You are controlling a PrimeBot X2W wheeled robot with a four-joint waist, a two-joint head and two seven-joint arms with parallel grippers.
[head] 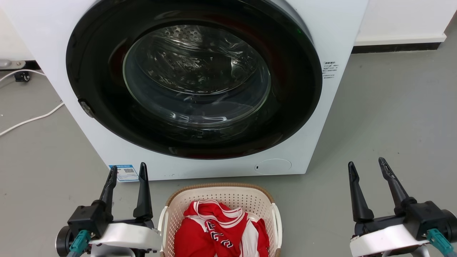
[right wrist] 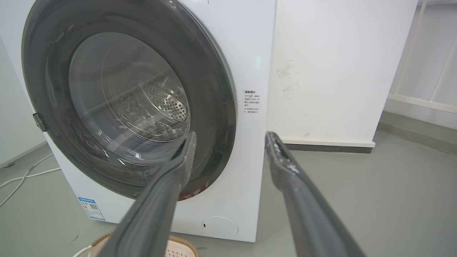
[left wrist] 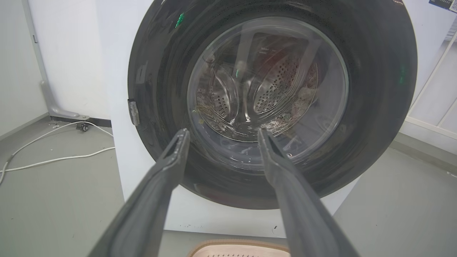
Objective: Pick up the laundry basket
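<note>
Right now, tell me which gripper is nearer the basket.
Left. The left gripper sits close beside the basket's left side, fingers open. The right gripper stands well off to the basket's right, fingers also open.

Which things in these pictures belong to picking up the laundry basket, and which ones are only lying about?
For the job: laundry basket; left gripper; right gripper, both with fingers open.

Only lying about: washing machine; red and white garment inside the basket; white cable.
</note>
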